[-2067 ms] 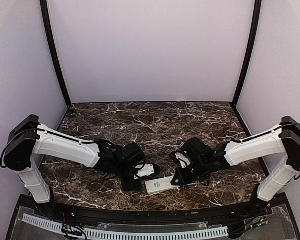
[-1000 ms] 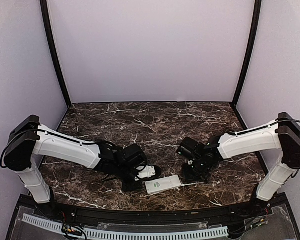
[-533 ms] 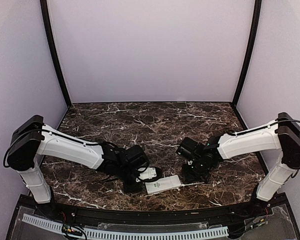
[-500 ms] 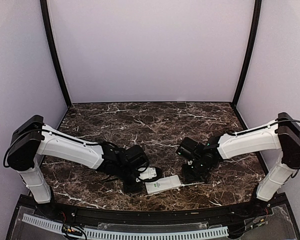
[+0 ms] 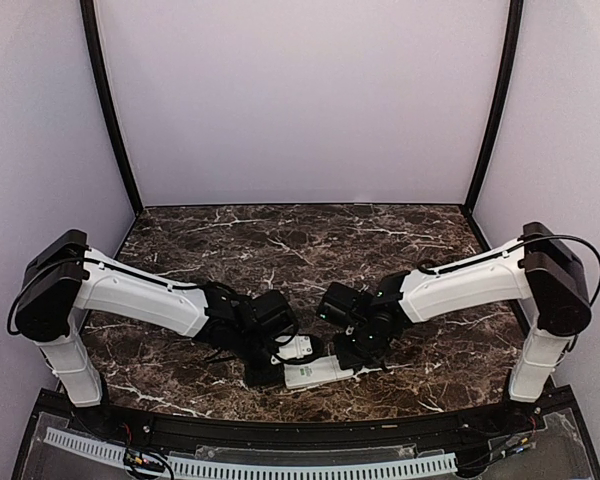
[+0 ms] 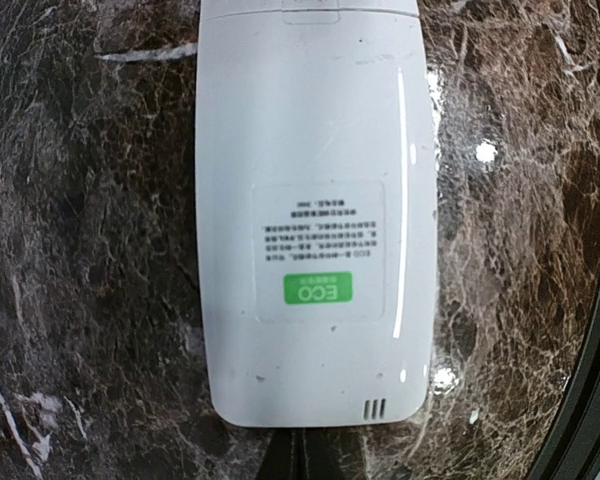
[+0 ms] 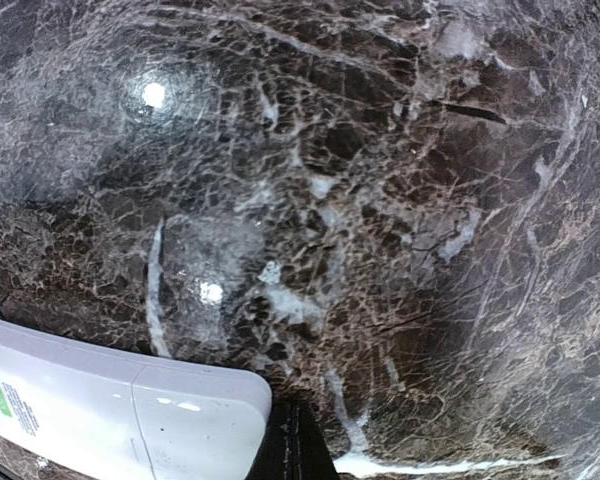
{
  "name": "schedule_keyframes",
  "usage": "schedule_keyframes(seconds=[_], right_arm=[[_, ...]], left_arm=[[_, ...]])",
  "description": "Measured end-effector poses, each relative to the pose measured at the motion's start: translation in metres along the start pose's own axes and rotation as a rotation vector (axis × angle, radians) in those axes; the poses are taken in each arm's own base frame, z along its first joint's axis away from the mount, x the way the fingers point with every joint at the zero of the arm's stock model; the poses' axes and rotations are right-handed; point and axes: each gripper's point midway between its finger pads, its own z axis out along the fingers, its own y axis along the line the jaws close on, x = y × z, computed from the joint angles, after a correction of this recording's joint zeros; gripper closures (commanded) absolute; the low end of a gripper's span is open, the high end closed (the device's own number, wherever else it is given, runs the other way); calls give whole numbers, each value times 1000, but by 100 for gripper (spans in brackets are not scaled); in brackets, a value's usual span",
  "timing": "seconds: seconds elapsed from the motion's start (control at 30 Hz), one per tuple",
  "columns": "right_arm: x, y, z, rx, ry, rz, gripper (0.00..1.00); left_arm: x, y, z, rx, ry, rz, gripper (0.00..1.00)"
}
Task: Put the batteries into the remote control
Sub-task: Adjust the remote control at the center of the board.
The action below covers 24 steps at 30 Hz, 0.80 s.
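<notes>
The remote control lies back side up on the marble table, near the front edge between the two arms. In the left wrist view its white back carries a green ECO label, and my left gripper is shut, its tips against the remote's near end. From above, the left gripper sits at the remote's left end. My right gripper is shut with nothing in it, its tips beside a corner of the remote control, at the handset's right end. No batteries are in view.
The dark marble table stretches back to pale walls on three sides. A black rail with a white cable strip runs along the front edge, close in front of the remote. The arm bases stand at the front left and right corners.
The right arm has swung left and come down at the remote's right end. The left gripper has closed from partly open, and the remote has slid slightly left.
</notes>
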Motion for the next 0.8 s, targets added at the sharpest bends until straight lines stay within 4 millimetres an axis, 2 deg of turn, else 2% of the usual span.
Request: schedule_keyframes(seconds=[0.33, 0.43, 0.63, 0.8], right_arm=[[0, -3, -2, 15, -14, 9, 100], [3, -13, -3, 6, -17, 37, 100], [23, -51, -10, 60, 8, 104, 100], [27, -55, -11, 66, 8, 132, 100]], left_arm=[[0, 0, 0, 2, 2, -1, 100], [-1, 0, 0, 2, -2, 0, 100], [-1, 0, 0, 2, -2, -1, 100], [-1, 0, 0, 2, -2, -3, 100]])
